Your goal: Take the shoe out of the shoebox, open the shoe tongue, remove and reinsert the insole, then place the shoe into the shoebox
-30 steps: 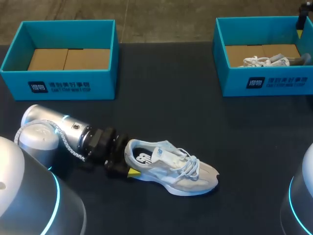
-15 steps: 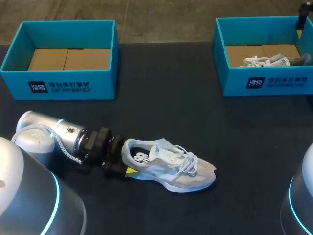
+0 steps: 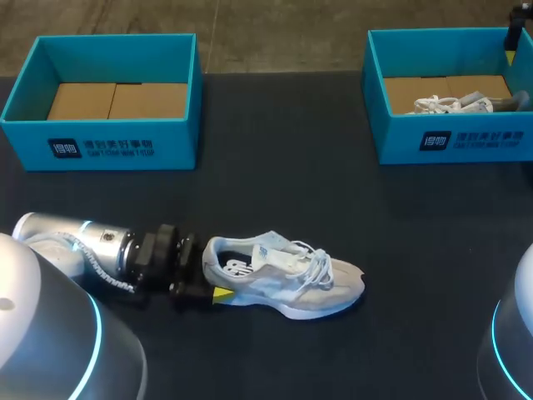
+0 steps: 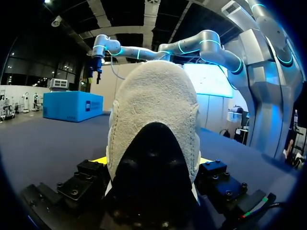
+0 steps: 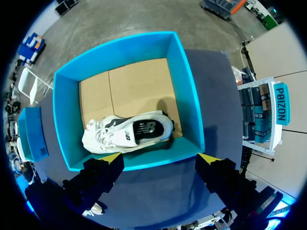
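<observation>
The shoe (image 3: 283, 283) lies on its sole on the dark tabletop (image 3: 275, 192), in front of the boxes and near the middle from left to right. Its toe points to the right and its loose white laces are spread over the top. Neither box holds it.

The left arm (image 3: 83, 246) lies low along the tabletop from the left. The left hand (image 3: 210, 283) grips the shoe at the heel. In the left wrist view the pale heel (image 4: 153, 110) fills the space between the fingers, and a yellow tip (image 4: 99, 160) presses in on each side.

The left box (image 3: 108, 148) stands at the back left, with only its brown cardboard floor showing. The right box (image 3: 454, 140) stands at the back right, well apart from the shoe. A second shoe (image 3: 454, 103) lies in it on the cardboard, against the front wall.

The right hand (image 3: 515, 37) hangs above the far right corner of the right box. From its wrist camera, the right hand (image 5: 159, 157) is spread wide and holds nothing. The right box (image 5: 129, 100) and the second shoe (image 5: 129, 132) sit below and ahead of the fingers.
</observation>
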Controlling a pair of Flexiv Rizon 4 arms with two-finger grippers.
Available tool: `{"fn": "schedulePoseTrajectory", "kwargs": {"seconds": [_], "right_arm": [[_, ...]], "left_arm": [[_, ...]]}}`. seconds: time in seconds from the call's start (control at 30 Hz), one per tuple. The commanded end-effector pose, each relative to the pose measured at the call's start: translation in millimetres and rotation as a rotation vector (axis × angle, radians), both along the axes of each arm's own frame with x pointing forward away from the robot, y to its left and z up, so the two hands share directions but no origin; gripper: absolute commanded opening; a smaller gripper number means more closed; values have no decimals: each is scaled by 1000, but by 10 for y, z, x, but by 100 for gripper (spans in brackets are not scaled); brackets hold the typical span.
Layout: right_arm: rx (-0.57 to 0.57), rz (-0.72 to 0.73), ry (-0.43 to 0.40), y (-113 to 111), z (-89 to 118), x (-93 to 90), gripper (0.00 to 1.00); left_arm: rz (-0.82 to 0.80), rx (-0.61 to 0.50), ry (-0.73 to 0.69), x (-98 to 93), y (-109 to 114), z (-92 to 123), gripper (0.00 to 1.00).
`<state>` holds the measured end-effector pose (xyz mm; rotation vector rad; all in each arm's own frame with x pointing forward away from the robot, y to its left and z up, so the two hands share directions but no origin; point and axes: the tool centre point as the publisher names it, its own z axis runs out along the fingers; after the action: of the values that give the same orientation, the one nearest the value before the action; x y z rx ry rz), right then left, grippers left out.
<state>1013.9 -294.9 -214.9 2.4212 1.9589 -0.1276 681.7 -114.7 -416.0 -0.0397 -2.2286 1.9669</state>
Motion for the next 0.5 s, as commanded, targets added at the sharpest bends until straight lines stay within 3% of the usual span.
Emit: {"fn": "schedulePoseTrajectory", "kwargs": {"seconds": [0.03, 0.5], "right_arm": [[-2, -1, -1, 1, 5, -6, 100], [-2, -1, -1, 1, 5, -6, 100]], "left_arm": [[68, 9, -7, -43, 47, 53, 0], [71, 13, 5, 5, 90, 64, 0]]}}
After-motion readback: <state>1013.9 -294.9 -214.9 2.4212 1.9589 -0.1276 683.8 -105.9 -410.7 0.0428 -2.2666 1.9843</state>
